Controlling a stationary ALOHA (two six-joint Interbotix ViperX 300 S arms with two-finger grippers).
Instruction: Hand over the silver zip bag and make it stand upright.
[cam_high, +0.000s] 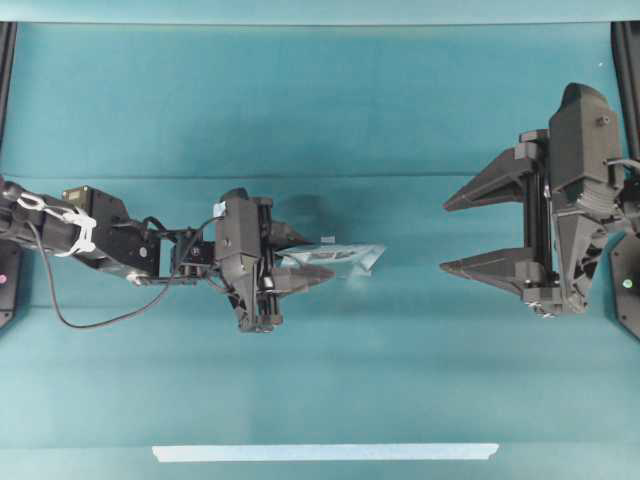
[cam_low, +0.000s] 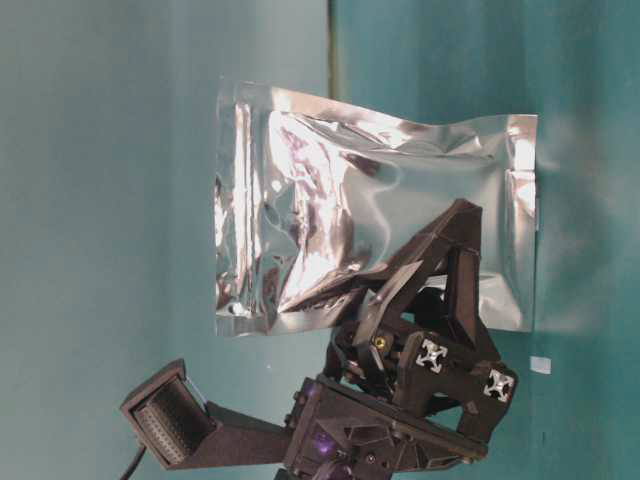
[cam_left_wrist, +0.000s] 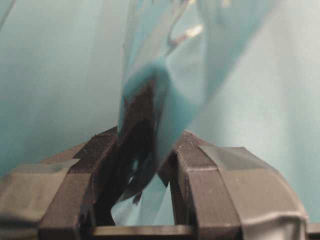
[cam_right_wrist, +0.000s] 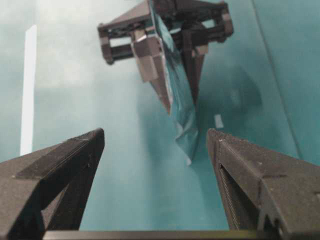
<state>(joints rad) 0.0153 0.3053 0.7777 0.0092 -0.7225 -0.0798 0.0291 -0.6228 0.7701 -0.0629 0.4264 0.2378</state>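
The silver zip bag (cam_high: 345, 257), pinched edgewise by the left gripper (cam_high: 308, 262), could perhaps be crumpled or missed by the wide-spread right gripper (cam_high: 468, 233).

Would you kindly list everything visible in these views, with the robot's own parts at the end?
silver zip bag: one, shiny silver, held upright on the table near the middle, clamped between the left gripper's fingers.
tape strip: one, pale, flat along the table's near edge.
small tag: one, pale, on the table just beyond the bag.
table: one, teal cloth surface.
left gripper: one, black, left of centre, shut on the bag.
right gripper: one, black, at right, jaws wide open, facing the bag, apart from it.
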